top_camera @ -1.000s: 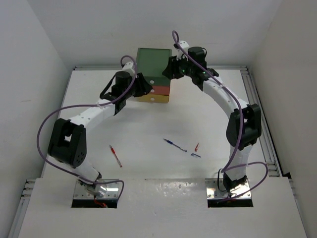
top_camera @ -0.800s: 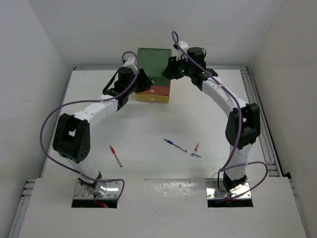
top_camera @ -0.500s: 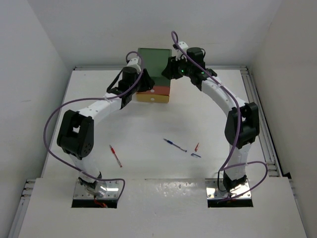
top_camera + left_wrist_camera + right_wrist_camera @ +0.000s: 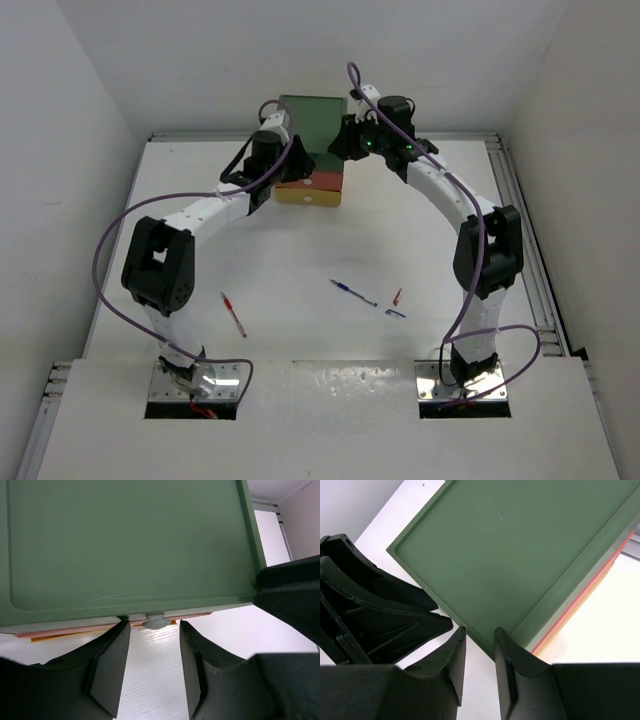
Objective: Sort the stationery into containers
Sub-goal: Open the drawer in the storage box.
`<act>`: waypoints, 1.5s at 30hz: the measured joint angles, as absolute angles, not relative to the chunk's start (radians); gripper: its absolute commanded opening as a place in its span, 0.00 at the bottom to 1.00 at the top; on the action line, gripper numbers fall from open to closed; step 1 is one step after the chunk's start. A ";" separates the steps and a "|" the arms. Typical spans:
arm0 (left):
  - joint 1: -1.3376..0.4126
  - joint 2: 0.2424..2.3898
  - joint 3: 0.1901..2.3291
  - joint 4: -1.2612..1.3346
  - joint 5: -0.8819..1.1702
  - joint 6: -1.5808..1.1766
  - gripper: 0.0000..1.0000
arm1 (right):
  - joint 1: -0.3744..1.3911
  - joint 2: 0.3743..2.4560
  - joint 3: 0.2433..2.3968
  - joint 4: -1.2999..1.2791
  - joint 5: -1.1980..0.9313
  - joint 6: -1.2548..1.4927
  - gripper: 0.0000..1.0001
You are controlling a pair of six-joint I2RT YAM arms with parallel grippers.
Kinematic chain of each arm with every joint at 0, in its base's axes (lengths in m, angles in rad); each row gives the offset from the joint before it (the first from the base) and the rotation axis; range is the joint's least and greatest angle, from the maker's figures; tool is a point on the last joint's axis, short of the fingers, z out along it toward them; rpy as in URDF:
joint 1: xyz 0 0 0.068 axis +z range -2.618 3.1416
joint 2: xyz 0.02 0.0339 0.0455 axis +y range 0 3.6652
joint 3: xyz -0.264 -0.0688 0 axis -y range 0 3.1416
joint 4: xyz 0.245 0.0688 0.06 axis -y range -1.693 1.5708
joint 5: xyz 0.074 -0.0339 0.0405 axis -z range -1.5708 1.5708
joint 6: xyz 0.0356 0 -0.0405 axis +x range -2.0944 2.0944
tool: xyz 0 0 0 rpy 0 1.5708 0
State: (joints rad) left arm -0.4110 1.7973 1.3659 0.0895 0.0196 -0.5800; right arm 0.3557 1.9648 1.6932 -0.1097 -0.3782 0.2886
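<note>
- At the far centre of the table (image 4: 300,250): the containers, one stack with the green drawer (image 4: 312,125) on top, the orange-red drawer (image 4: 326,182) under it and the yellow drawer (image 4: 310,197) lowest.
- At the left front of the stack: left gripper (image 4: 154,632), jaws open, one black finger on each side of the white knob (image 4: 156,623) at the green drawer's front edge, with a sliver of space on both sides of the knob.
- At the right front of the stack: right gripper (image 4: 479,647), fingers a narrow gap apart, a corner of the green drawer lying in that gap. Pinched or merely bracketed: cannot tell.
- Both grippers just beside each other at that front edge, with the left one's black body filling the left of the right wrist view.
- Thin strips of orange-red and yellow showing under the green edge in both wrist views.
- On the near half of the table, well apart from the stack: the stationery, none of it in a drawer.
- Left of centre: red pen (image 4: 233,314), lying aslant.
- Near the centre: blue pen (image 4: 353,292), also aslant.
- Just right of the blue pen: small red piece (image 4: 397,297) and, a little nearer, small blue piece (image 4: 396,313), close together and too small to describe further.
- Along both arms: purple cables (image 4: 105,250) in loose loops.
</note>
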 measured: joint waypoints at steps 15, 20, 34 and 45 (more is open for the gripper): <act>-0.411 1.804 1.437 0.023 -0.020 -0.566 0.24 | 0.355 1.965 1.693 -0.113 -0.394 0.289 0.23; -0.411 1.814 1.463 0.000 -0.022 -0.558 0.41 | 0.355 1.965 1.693 -0.113 -0.394 0.289 0.22; -0.427 1.841 1.496 -0.038 -0.035 -0.538 0.46 | 0.355 1.965 1.693 -0.113 -0.396 0.289 0.22; -0.434 1.885 1.547 -0.105 -0.067 -0.535 0.38 | 0.355 1.965 1.693 -0.112 -0.399 0.289 0.22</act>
State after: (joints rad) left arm -0.4335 1.8854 1.5475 -0.1047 -0.0669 -0.5354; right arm 0.3550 1.9648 1.6928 -0.1123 -0.3988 0.2890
